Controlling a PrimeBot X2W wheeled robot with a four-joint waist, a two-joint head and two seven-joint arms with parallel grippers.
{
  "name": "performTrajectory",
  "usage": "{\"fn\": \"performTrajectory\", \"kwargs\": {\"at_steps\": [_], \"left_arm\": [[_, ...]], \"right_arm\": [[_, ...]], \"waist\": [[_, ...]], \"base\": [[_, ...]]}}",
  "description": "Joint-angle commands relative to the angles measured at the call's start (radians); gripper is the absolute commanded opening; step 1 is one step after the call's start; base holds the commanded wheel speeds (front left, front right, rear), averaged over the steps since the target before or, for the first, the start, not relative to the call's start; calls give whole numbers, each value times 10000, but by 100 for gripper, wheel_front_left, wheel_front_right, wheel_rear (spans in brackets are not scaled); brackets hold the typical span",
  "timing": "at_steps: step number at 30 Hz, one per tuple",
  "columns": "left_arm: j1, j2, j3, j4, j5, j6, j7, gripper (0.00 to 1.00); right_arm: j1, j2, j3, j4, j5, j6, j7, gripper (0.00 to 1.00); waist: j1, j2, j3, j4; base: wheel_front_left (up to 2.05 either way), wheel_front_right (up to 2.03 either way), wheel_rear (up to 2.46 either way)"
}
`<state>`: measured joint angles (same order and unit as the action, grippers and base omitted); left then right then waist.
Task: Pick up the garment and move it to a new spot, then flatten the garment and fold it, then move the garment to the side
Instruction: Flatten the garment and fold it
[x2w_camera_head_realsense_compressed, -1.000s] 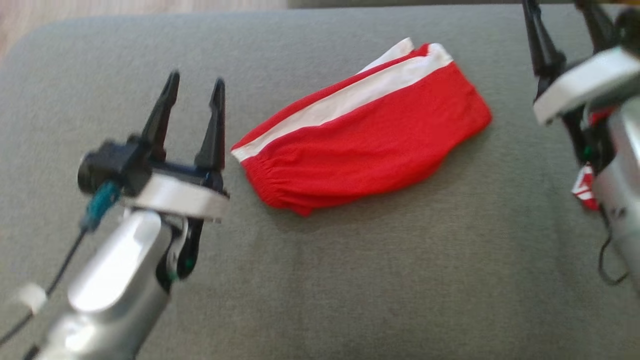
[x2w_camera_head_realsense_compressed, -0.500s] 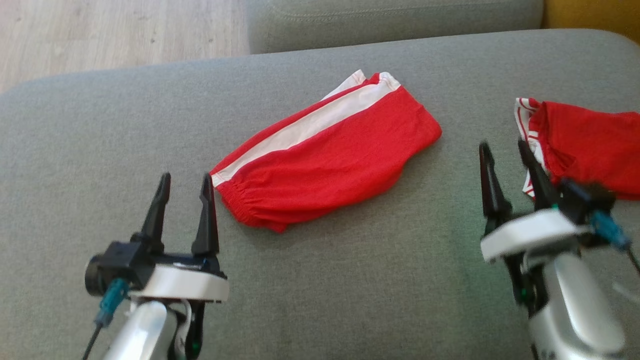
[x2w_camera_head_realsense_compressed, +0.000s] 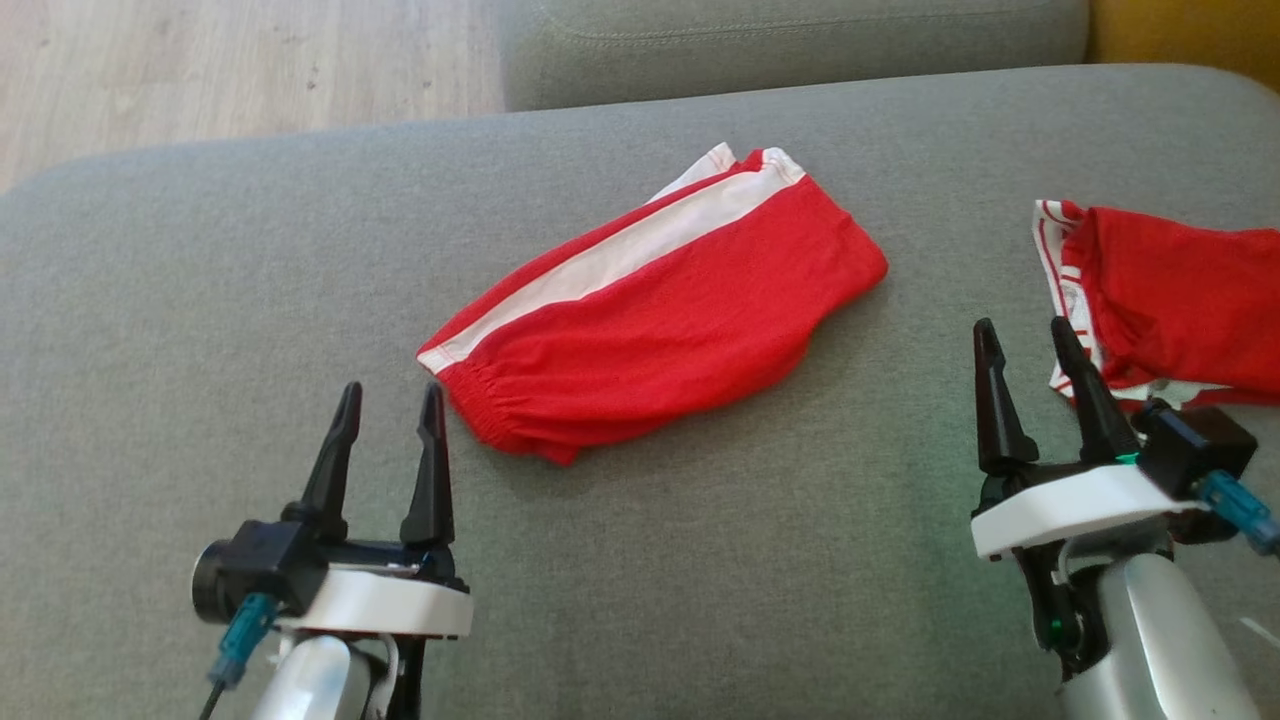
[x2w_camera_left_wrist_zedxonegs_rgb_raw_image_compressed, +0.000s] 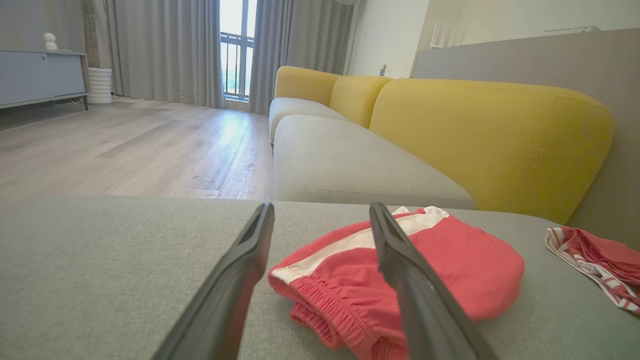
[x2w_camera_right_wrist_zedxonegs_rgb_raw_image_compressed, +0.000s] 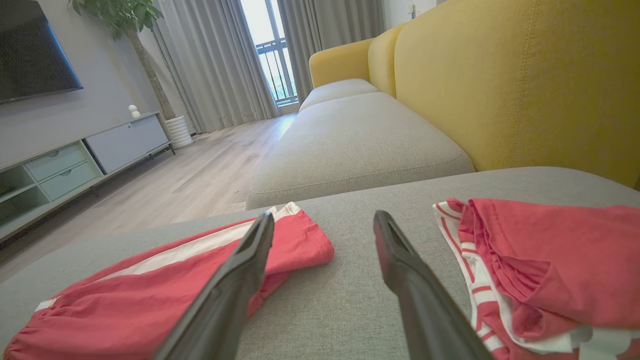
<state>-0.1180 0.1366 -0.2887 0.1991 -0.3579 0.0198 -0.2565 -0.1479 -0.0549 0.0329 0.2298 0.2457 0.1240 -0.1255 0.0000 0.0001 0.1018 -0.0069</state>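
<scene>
The left end effector (x2w_camera_head_realsense_compressed: 391, 392) hovers over the grey sofa cushion (x2w_camera_head_realsense_compressed: 200, 300), fingers spread wide and empty. Just to its right the folded red garment (x2w_camera_head_realsense_compressed: 650, 320), white-striped, lies flat mid-cushion. The right end effector (x2w_camera_head_realsense_compressed: 1022, 325), likewise spread and empty, sits beside a crumpled second red garment (x2w_camera_head_realsense_compressed: 1170, 290). Wooden floor (x2w_camera_head_realsense_compressed: 200, 70) and a yellow backrest (x2w_camera_head_realsense_compressed: 1190, 30) lie beyond. Two garments, two end effectors

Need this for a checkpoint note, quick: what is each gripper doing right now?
Left gripper: open, holding nothing, just short of the folded red shorts.
Right gripper: open, holding nothing.
</scene>
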Motion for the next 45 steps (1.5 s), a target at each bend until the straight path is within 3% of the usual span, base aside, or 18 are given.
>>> {"fn": "performTrajectory", "kwargs": {"at_steps": [1, 6, 14, 21, 25, 32, 43, 44, 45], "left_arm": [[-330, -29, 444, -216, 154, -99, -53, 100], [-489, -295, 575, -91, 439, -420, -53, 100], [-953, -600, 615, 86, 678, -770, -53, 100], [-1368, -779, 529, 314, 758, -969, -53, 100], [-1520, -832, 440, 394, 730, -1030, -53, 100], [-1666, -859, 184, 386, 440, -1011, -53, 100], [-1787, -862, -216, 293, 10, -733, -53, 100], [-1778, -863, -251, 279, -28, -714, -53, 100], [-1773, -863, -265, 274, -42, -703, -53, 100]], "right_arm": [[-102, 44, 182, -436, 6, 67, 35, 100], [-395, 45, 57, -492, 62, 67, 442, 100], [-1483, 46, -542, 608, 1814, 67, 1568, 100], [-2970, 46, -797, 2766, 3517, 67, 2587, 100], [-3912, 46, -1021, 4338, 3869, 67, 2996, 100], [-5452, 47, -1403, 6759, 3598, 67, 3480, 100], [-7031, 0, -2432, 9203, 1733, 67, 3689, 100], [-7193, -34, -2637, 9478, 1518, 67, 3627, 87], [-7264, -62, -2773, 9625, 1447, 67, 3592, 29]], "waist": [[0, -1, 85, 82], [0, -1, 472, 392], [0, -1, 1278, 1115], [0, -1, 1830, 1870], [0, -1, 1999, 2295], [0, -1, 2208, 2931], [0, -1, 2398, 3583], [0, -1, 2416, 3640], [0, -1, 2427, 3659]], "base": [[0, 0, 0], [0, 0, 0], [0, 0, 0], [0, 0, 0], [0, 0, 0], [0, 0, 0], [0, 0, 0], [0, 0, 0], [0, 0, 0]]}}
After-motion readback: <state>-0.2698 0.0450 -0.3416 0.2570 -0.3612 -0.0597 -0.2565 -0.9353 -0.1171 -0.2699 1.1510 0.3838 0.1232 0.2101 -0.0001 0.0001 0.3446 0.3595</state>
